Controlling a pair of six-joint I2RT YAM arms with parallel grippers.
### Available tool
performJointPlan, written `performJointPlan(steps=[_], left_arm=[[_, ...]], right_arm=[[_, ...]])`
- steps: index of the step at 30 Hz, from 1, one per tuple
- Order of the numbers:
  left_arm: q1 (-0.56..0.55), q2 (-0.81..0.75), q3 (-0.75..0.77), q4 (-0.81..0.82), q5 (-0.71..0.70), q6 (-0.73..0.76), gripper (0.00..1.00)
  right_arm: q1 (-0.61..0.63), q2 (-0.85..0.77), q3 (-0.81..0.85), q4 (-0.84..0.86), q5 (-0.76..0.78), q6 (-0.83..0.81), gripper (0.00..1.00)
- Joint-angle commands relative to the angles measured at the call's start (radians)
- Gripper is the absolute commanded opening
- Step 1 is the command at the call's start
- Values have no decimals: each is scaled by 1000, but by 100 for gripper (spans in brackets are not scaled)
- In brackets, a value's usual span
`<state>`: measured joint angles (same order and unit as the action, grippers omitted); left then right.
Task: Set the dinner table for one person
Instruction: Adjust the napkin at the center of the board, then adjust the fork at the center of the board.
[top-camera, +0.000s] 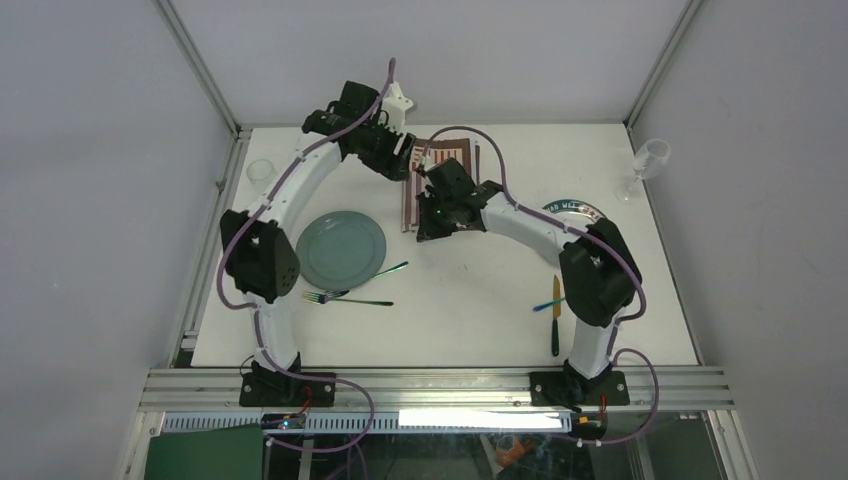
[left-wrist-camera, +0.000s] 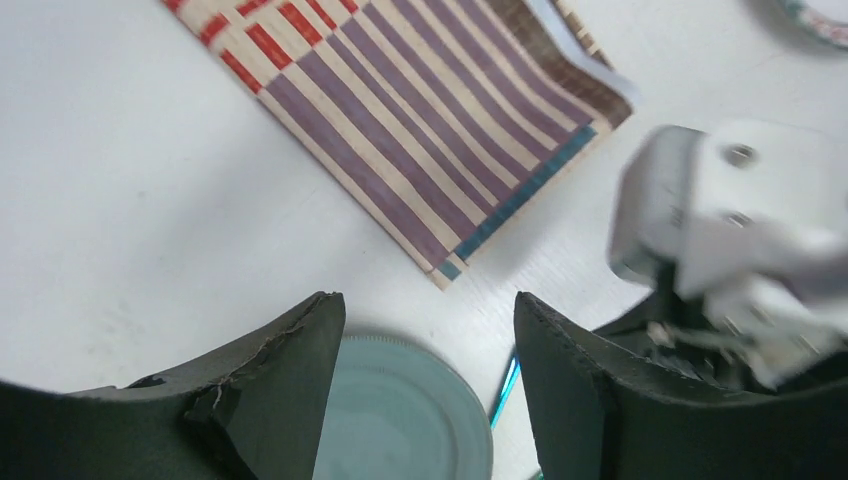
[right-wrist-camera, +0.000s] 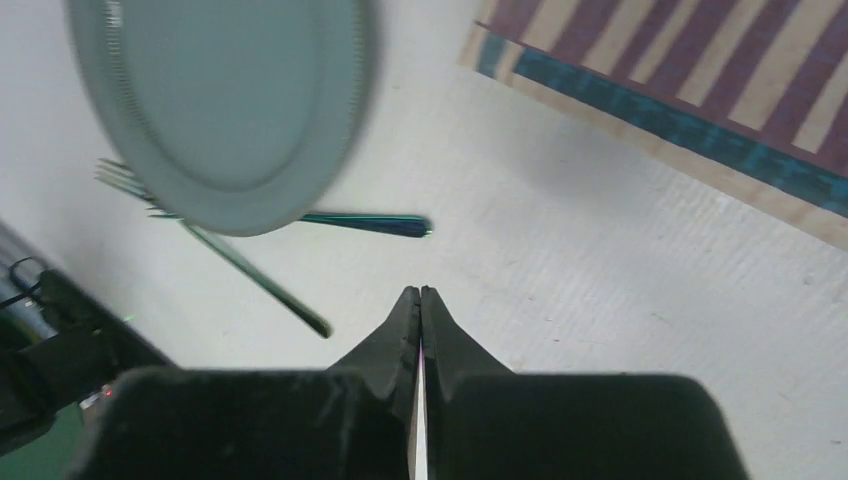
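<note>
The dinner table (top-camera: 480, 310) is a white tabletop with aluminium rails. A striped placemat (top-camera: 440, 165) lies at its far middle, partly under both arms; it also shows in the left wrist view (left-wrist-camera: 420, 120) and the right wrist view (right-wrist-camera: 700, 90). A teal plate (top-camera: 340, 248) lies left of centre, off the mat. My left gripper (top-camera: 408, 162) hovers over the mat's far left; it is open and empty (left-wrist-camera: 430, 300), with the plate (left-wrist-camera: 400, 420) showing between its fingers. My right gripper (top-camera: 428, 228) is near the mat's front edge, shut and empty (right-wrist-camera: 420, 290).
A fork (top-camera: 350, 298) and a second green utensil (top-camera: 388, 269) lie by the plate's front right. A knife (top-camera: 556, 315) lies at the right front. A patterned dish (top-camera: 578, 211) sits behind the right arm. A stemmed glass (top-camera: 645, 165) stands far right, a small tumbler (top-camera: 260, 170) far left.
</note>
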<state>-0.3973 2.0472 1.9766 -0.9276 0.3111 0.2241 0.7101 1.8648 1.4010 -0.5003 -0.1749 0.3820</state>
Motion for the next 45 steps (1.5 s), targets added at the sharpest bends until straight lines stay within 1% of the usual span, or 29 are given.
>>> performJointPlan(steps=[1, 4, 8, 10, 13, 18, 26, 31, 34, 45], left_arm=[[53, -217, -85, 6, -27, -25, 65], [126, -272, -158, 17, 1, -42, 64], [215, -339, -240, 51, 36, -46, 59], [232, -371, -265, 58, 24, -39, 59], [234, -415, -302, 67, 21, -31, 63], [234, -447, -327, 73, 10, -28, 64], [235, -464, -324, 74, 26, -34, 64], [234, -467, -329, 76, 32, -36, 64], [234, -469, -333, 76, 36, -40, 64], [236, -482, -352, 78, 42, -39, 64]], right_arm=[[13, -54, 11, 78, -83, -24, 0], [24, 30, 76, 46, -82, -40, 0], [42, 153, 155, 30, -40, -45, 0], [48, 198, 191, 20, -28, -49, 0], [52, 240, 223, 30, -7, -51, 0], [63, 243, 203, 79, -53, -30, 0], [108, 257, 174, 63, -81, -30, 0], [166, 251, 142, 49, -91, -38, 0], [212, 247, 131, 32, -60, -39, 0], [329, 261, 137, 37, -38, -4, 0]])
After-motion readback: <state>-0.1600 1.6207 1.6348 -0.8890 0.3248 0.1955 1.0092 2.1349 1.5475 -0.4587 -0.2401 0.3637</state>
